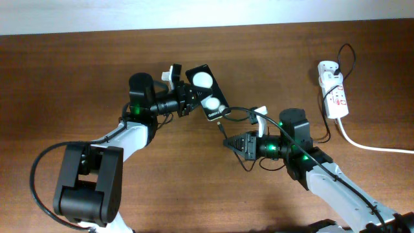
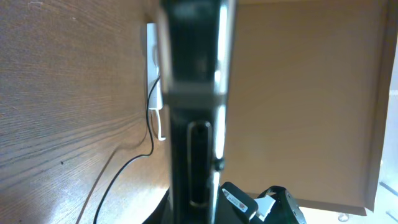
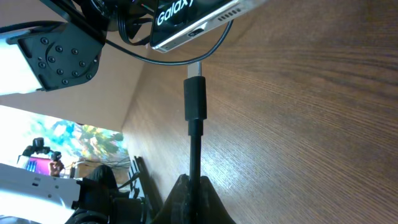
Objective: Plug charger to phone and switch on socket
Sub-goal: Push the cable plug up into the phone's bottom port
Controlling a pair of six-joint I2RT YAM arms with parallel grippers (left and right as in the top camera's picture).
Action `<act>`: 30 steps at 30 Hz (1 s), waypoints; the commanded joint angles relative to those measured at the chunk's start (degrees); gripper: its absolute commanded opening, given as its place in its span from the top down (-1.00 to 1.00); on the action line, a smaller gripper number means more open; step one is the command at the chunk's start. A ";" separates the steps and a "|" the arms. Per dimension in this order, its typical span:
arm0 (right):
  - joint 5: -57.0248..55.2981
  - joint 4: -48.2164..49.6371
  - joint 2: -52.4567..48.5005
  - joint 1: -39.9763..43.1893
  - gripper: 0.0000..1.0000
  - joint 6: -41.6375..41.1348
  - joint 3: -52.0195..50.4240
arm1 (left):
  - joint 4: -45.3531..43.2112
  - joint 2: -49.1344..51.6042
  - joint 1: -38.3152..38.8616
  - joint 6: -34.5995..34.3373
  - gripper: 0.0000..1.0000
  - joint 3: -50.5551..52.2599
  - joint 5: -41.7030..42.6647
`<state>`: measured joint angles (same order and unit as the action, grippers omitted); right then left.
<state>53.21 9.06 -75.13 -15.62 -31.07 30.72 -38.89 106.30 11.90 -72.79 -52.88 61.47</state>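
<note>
In the left wrist view the glossy black rectangular phone (image 2: 193,93) is a blurred dark band, cut off top and bottom; the right wrist view shows only its lower edge. The right gripper (image 3: 194,186) is a dark blur at that view's bottom edge. Overhead, the red switches (image 1: 337,100) on the white elongated power strip (image 1: 331,81) are too small to read, and its thick white cord (image 1: 381,148) leaves the right edge.

White "Galax…" lettering, cut off at the picture's top edge, on the phone (image 3: 180,15), beside its port
</note>
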 commanded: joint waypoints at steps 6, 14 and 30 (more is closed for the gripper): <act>-2.47 2.32 -0.20 0.33 0.92 0.33 0.02 | -0.74 -0.07 0.28 2.19 1.00 -0.74 1.29; -2.62 2.32 -0.20 0.33 0.92 0.33 0.02 | -0.76 -0.07 0.26 2.23 1.00 -0.74 1.20; 2.75 2.29 -0.20 4.42 0.92 0.35 0.02 | -0.74 -0.07 0.26 3.26 1.00 -0.74 1.14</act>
<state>53.47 11.00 -75.18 -12.10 -31.09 30.72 -38.89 106.30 11.88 -70.89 -52.88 61.23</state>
